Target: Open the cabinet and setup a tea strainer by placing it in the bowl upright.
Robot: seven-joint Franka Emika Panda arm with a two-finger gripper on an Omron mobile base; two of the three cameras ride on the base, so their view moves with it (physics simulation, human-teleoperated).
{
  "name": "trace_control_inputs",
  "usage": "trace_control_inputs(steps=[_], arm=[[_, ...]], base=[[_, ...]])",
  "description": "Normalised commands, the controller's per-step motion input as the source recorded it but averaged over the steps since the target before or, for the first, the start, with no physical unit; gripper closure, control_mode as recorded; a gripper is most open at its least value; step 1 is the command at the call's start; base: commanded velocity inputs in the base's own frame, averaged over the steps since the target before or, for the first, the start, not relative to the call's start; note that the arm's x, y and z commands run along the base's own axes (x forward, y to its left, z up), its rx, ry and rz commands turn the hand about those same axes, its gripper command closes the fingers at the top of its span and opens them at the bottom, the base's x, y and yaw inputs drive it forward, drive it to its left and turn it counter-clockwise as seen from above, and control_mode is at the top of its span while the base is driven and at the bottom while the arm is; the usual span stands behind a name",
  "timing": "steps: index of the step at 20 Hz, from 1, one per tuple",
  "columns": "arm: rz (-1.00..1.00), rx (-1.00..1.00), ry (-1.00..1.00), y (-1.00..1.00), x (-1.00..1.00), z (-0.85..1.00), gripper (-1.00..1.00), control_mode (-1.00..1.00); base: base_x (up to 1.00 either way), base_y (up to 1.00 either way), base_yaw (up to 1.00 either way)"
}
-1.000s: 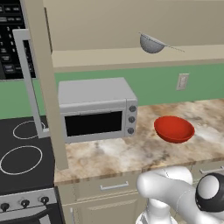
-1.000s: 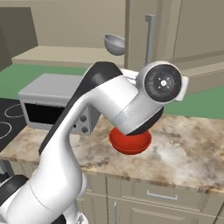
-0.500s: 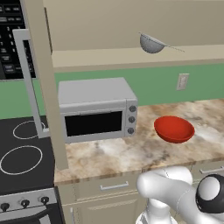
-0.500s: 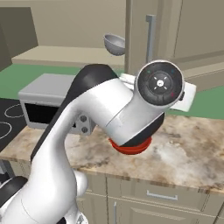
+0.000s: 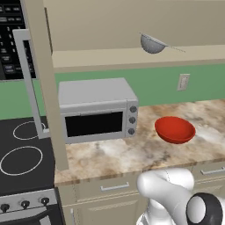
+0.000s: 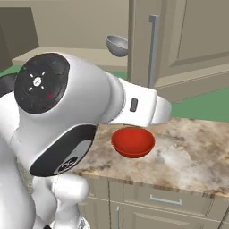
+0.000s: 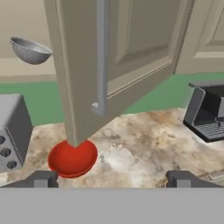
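Note:
The cabinet (image 7: 144, 48) stands open, its door swung out with the silver bar handle (image 7: 101, 57) on the near edge; the same door (image 6: 188, 40) shows in the right base view. On the shelf inside sits the tea strainer (image 5: 152, 44) (image 6: 117, 44) (image 7: 29, 49), a small grey cup. The red bowl (image 5: 175, 129) (image 6: 133, 142) (image 7: 72, 158) rests on the marble counter, below the door's lower corner in the hand view. My gripper (image 7: 112, 179) is open, its fingertips (image 7: 43, 178) wide apart. It holds nothing and hangs back from the handle.
A grey toaster oven (image 5: 96, 110) stands on the counter left of the bowl, with a black stove (image 5: 22, 162) further left. Another open door (image 5: 41, 79) stands edge-on at the left. A dark coffee machine (image 7: 208, 111) sits to the right. Drawers (image 6: 165, 201) run under the counter.
The jaws have spread wide. My arm has swung left and closer to the camera in the right base view. The door, strainer and bowl have stayed put.

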Motion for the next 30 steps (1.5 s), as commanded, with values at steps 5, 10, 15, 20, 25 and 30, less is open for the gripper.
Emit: trace_control_inputs(steps=[5, 10, 15, 20, 25, 30], arm=[[-0.15, -0.35, 0.09, 0.98, -0.76, 0.08, -1.0, -1.0], [-0.02, -0.4, 0.14, 1.0, -0.08, 0.04, -1.0, -1.0], [0.0, -0.34, 0.29, 0.93, 0.52, 0.05, -1.0, -1.0], [0.0, -0.34, 0.36, 0.43, 0.67, 0.0, -1.0, -1.0], [0.0, -0.2, 0.47, -0.17, 0.67, -0.08, -1.0, -1.0], [-0.02, -0.05, 0.48, -0.48, 0.58, -0.14, -1.0, -1.0]], base=[[0.0, 0.0, 0.0], [0.0, 0.0, 0.0], [0.0, 0.0, 0.0], [0.0, 0.0, 0.0], [0.0, 0.0, 0.0], [0.0, 0.0, 0.0]])
